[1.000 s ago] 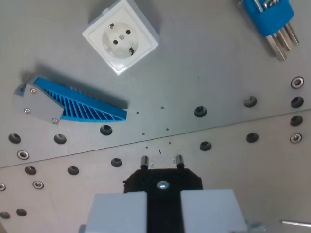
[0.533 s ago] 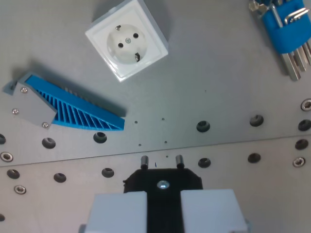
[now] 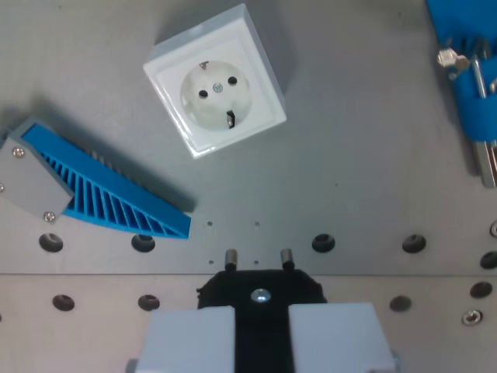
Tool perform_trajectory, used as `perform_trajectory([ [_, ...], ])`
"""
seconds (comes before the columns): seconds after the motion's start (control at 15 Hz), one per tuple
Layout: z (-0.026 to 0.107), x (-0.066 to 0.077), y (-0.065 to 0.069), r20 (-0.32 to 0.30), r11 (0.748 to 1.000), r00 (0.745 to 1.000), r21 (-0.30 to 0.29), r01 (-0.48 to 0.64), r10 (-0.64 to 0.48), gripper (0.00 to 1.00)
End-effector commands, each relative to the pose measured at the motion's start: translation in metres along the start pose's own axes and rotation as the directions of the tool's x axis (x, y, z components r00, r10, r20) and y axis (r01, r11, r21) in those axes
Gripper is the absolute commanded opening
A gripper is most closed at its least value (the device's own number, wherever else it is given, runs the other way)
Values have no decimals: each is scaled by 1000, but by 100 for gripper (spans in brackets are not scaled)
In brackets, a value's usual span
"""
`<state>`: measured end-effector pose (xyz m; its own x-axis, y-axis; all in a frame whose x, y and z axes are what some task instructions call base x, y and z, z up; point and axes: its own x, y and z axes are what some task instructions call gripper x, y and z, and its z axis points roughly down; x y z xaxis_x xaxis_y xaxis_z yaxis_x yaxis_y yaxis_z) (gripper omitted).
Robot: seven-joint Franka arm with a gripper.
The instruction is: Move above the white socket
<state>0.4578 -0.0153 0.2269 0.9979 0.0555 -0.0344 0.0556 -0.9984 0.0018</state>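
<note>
White socket (image 3: 215, 93) w/ no legible markings — pincer (image 3: 258, 299) clamps black plug (image 3: 260, 289).

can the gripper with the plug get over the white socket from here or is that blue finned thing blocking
Probably yes. The gripper faces bare plate up to the white socket; the blue finned part lies off to the wrist view's left.

The desk (image 3: 373, 140) looks like brushed grey metal, matt, with a dull sheen and rows of drilled holes. The white socket (image 3: 215, 92) seems smooth plastic, slightly glossy on its face. The blue ribbed wedge (image 3: 116, 198) looks like matt plastic, joined to a flat grey block (image 3: 29, 180) with small shiny screws. The gripper (image 3: 258, 291) holds a matt black plug (image 3: 260, 291) with two bright metal pins between pale grey, smooth pads (image 3: 190, 338).
</note>
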Motion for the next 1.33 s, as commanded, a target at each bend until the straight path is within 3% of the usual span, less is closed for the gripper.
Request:
perform_trajectory([
  [0.07,16,-2,-4,-87,979,975,-21,204,-205,0],
  [0.87,74,10,-14,-75,943,940,-42,330,-332,0],
  [1.33,98,14,-18,-60,935,933,-48,352,-354,0],
])
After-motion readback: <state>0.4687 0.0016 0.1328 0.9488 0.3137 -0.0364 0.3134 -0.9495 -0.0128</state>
